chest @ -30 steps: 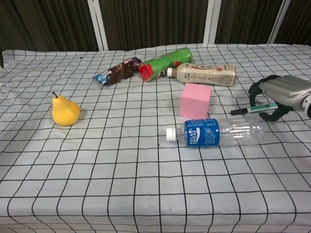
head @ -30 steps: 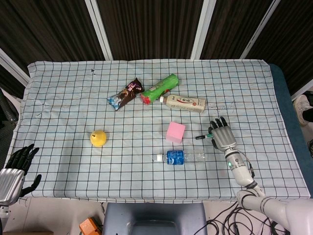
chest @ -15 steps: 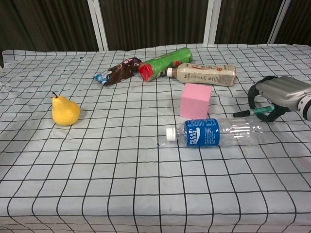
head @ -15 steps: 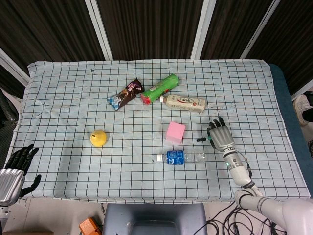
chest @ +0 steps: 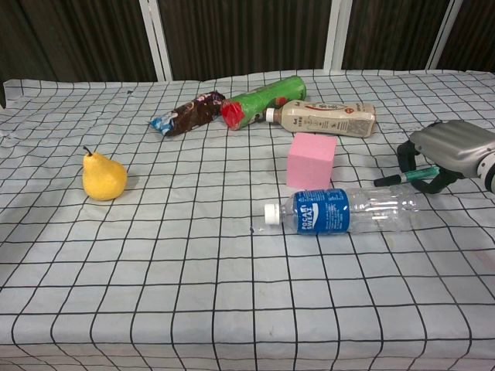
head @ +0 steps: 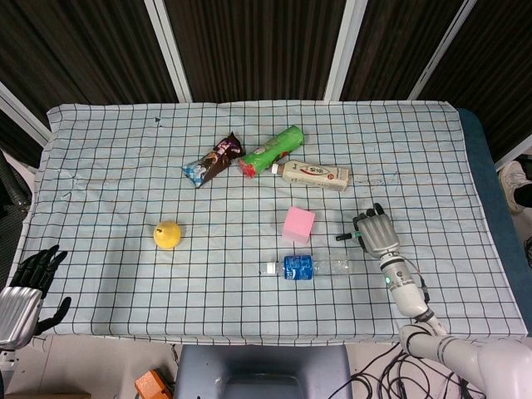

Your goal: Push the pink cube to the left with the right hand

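- A table covered with a checked cloth (head: 100, 166) was set before dark panelled walls.
- The pink cube (head: 298, 224) was seen near the middle of the cloth, just behind the clear water bottle (head: 309, 266) and in front of the beige drink bottle (head: 316, 174); nothing was touching it.
- The right hand (head: 376, 233) was held to the cube's right, well apart from it, fingers curled over a green pen (chest: 405, 177); whether the pen was actually gripped could not be told.
- Over the last second that hand had been drawn slightly back toward the robot rather than toward the cube, so the push was judged not yet begun.
- The left hand (head: 23, 287) was hanging off the table's near corner, fingers loosely spread, holding nothing.
- Only a little liquid, if any, was seen in the water bottle; a green tube (head: 273, 150), a snack wrapper (head: 213, 160) and a pear (head: 167, 234) lay around, unmoved.
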`<state>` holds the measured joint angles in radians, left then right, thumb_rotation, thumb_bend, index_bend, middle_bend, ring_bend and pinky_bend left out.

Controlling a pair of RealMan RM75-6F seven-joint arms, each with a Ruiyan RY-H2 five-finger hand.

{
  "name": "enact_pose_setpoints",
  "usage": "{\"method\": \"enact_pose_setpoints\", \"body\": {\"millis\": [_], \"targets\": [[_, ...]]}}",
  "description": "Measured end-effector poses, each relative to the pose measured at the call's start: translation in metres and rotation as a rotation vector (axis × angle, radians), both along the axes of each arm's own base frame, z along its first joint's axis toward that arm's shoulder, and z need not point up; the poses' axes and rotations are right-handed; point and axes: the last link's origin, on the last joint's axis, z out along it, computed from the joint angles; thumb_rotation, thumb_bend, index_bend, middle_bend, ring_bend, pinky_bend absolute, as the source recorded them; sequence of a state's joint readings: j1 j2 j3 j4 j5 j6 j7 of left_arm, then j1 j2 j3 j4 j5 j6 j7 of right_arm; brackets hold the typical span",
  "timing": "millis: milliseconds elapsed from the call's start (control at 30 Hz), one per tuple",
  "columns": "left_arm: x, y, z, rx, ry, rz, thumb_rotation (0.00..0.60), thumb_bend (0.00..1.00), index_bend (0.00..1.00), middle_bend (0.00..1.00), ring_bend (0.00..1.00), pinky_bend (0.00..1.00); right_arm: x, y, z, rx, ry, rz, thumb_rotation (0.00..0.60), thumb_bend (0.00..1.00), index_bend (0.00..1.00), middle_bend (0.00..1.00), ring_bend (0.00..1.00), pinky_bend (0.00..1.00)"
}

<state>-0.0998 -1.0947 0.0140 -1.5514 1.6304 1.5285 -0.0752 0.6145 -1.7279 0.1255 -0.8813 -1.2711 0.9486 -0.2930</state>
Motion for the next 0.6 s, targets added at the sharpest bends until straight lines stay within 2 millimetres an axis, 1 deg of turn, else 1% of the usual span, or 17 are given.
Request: {"method": "enact_pose_setpoints", "body": {"millis": [367,600], "targets": [[0.0000,0.0000,0.0001,0.000,-0.001,0.000,0.600,0.39,0.00,0.00,0.00,0.11,0.0005,-0.0002,-0.0020,-0.011,0.008,0.011,0.600,0.52,0.97,0.65,0.40,0.32],[-0.0001,-0.0001,0.0006,0.001,-0.003,-0.001,0.600,0.39,0.00,0.00,0.00,0.11,0.0023,-0.0007,0.0002,-0.025,-0.005,0.019,0.600,0.52,0.98,0.66,0.41,0.32]]}}
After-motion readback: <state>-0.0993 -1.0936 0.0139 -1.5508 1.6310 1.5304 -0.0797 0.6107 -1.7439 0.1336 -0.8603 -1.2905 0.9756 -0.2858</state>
